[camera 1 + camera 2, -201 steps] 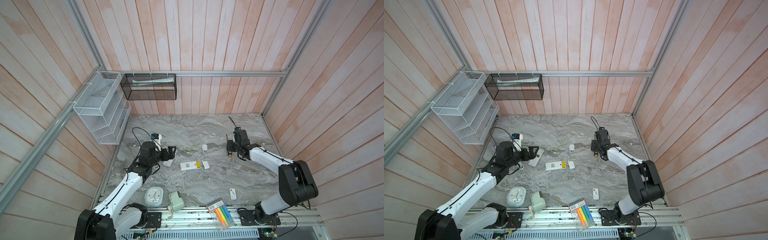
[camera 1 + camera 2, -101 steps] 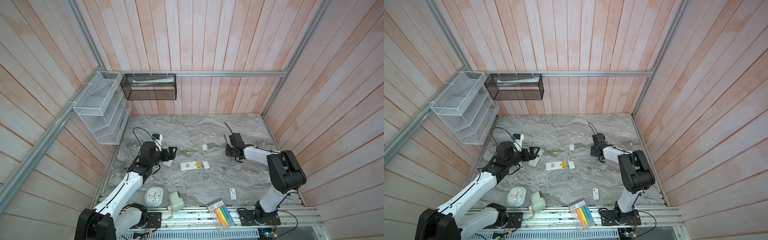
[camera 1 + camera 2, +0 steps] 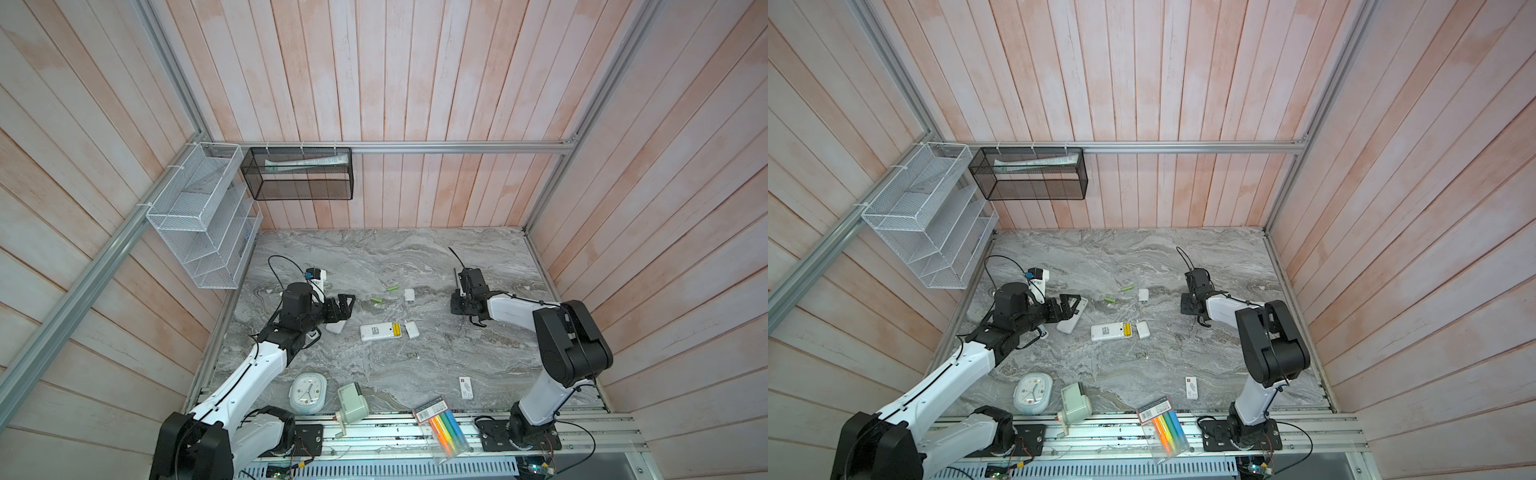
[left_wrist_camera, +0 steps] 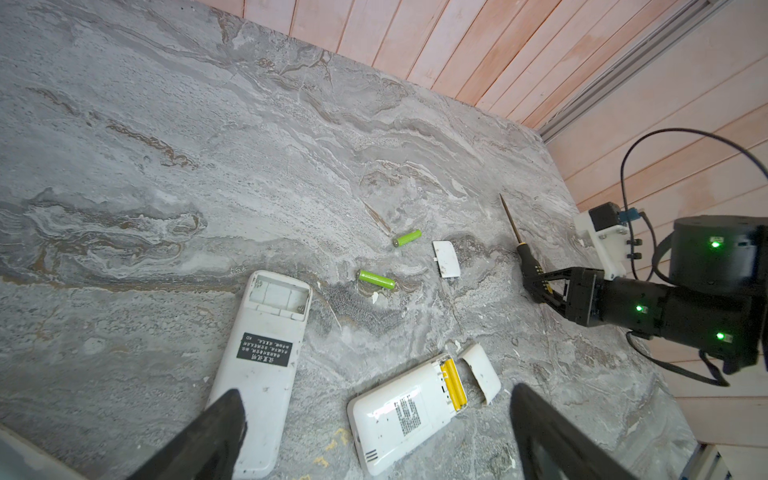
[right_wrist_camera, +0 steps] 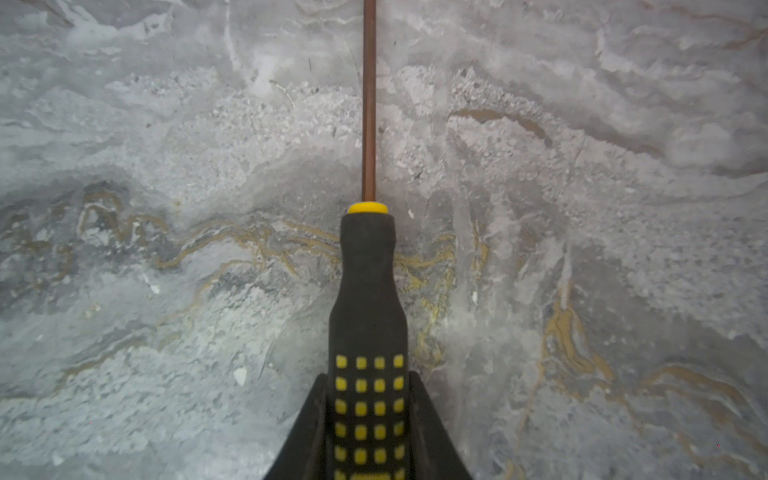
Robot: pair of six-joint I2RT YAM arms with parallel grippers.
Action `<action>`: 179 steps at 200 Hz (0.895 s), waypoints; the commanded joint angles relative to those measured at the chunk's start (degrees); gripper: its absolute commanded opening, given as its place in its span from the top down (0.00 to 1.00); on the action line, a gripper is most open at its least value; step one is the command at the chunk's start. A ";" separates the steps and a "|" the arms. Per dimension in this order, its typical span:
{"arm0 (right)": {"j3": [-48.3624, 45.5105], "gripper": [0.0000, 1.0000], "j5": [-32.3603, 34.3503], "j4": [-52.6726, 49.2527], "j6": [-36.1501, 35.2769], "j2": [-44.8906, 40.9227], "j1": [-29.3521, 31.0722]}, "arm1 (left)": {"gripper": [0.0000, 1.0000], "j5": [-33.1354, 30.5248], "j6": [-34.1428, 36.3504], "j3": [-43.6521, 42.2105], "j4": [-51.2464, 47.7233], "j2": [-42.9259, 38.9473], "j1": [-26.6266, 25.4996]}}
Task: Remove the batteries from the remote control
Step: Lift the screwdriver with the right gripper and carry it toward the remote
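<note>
A white remote control (image 3: 376, 332) lies face down mid-table with its compartment uncovered and two yellow batteries (image 4: 453, 384) inside. Its cover (image 4: 482, 372) lies beside it. A second white remote (image 4: 262, 361) lies with an empty compartment. Two green batteries (image 3: 392, 287) (image 3: 376, 299) lie loose on the marble, next to another cover (image 3: 409, 294). My left gripper (image 3: 347, 303) hovers open above the empty remote, nothing between its fingers. My right gripper (image 5: 368, 378) is shut on the black-and-yellow handle of a screwdriver (image 5: 368, 291) on the right of the table (image 3: 459, 305).
Along the front edge stand a white clock (image 3: 307, 392), a pale green sharpener (image 3: 352, 402), a highlighter packet (image 3: 442, 428) and a small white card (image 3: 466, 387). A white wire rack (image 3: 199, 216) and a black mesh basket (image 3: 299, 178) hang on the walls.
My right gripper has closed on the screwdriver handle while its arm folded in toward the table. The left arm and the remotes have not moved.
</note>
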 commanded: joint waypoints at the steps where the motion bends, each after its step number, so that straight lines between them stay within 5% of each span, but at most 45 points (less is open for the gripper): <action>1: -0.75 1.00 -3.42 0.99 -2.28 -4.05 0.40 | 0.00 1.13 -0.64 1.41 1.33 0.15 0.21; 78: -2.19 1.00 -7.75 -1.89 -10.86 -14.46 10.66 | 0.03 5.67 -5.67 3.13 1.04 2.32 0.21; 179: -1.39 1.00 -3.20 -1.69 -12.72 -18.05 28.78 | 0.12 13.29 -15.00 2.55 12.84 6.12 -0.88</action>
